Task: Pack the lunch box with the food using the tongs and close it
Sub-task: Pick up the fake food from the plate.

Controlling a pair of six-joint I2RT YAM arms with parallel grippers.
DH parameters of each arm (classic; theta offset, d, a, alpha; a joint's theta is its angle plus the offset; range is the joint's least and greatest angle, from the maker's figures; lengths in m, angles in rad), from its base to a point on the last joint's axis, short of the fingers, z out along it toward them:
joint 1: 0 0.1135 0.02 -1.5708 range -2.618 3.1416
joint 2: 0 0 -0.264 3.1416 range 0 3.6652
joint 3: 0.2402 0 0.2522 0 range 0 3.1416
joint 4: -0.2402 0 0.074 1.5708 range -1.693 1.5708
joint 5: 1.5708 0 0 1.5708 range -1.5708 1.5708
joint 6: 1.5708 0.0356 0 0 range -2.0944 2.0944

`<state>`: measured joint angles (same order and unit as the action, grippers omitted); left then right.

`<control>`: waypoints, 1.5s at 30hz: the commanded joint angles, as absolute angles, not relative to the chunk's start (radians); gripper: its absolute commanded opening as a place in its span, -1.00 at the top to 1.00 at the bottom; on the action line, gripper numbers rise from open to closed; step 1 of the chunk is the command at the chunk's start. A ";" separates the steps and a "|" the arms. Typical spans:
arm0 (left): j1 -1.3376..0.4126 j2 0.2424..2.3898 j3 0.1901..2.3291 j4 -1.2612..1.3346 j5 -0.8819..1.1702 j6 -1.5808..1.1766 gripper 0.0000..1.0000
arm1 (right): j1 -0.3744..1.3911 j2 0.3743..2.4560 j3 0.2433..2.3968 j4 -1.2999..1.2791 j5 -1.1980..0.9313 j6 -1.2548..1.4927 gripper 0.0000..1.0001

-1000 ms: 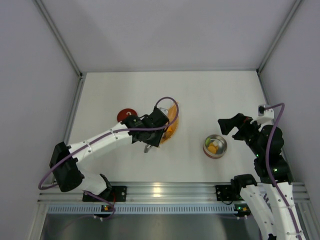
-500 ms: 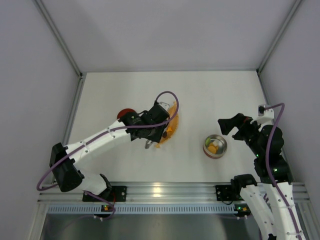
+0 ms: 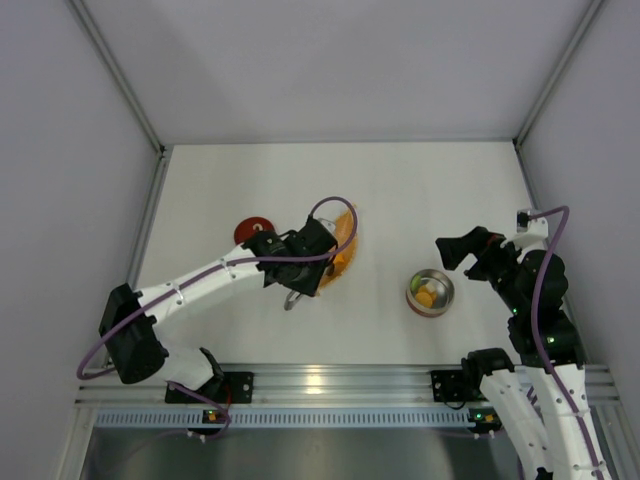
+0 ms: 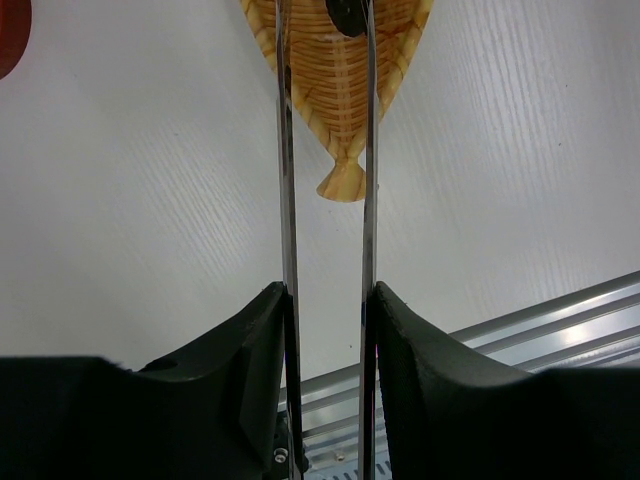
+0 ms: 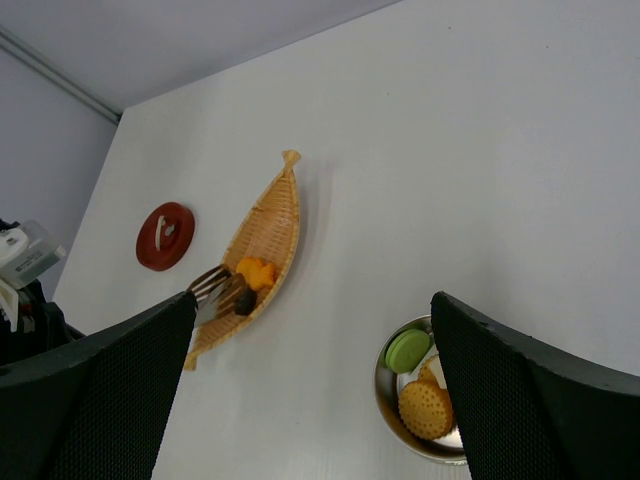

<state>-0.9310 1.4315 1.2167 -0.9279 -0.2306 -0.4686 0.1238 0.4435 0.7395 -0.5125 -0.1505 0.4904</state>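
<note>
Reaching out over the white table, the left gripper is clamped on the tongs, one black finger pressed against the outside of each thin silver arm, so the two arms run nearly parallel with a narrow gap between them. Their tips sit over the woven orange tray, near its tail end, and a small dark piece lies right at the tips. From where I stand it looks pinched between them, though I cannot tell for sure whether it is gripped or only touched. Just beside it in the tray is a lump of orange food. The red lid lies flat on the table to the left of the tray, apart from it and partly behind the left arm. Well off to the right stands the lunch box, uncovered and upright, with a green piece and a couple of round orange pieces inside it. The right gripper hangs just beyond the box, jaws spread wide with nothing between them, touching neither the box nor the food.
</note>
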 commanded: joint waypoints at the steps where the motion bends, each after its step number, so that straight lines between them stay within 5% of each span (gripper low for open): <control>1: -0.928 1.407 1.198 -0.899 -0.215 -0.466 0.14 | 0.112 0.437 0.744 -0.485 -0.140 0.485 -0.99; 45: -0.928 1.378 1.187 -0.899 -0.173 -0.469 0.13 | 0.112 0.445 0.744 -0.480 -0.141 0.486 -0.99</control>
<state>-0.9306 1.4216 1.1946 -0.9180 -0.1791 -0.4690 0.1238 0.4435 0.7395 -0.5125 -0.1505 0.4908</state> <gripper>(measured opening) 0.438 0.993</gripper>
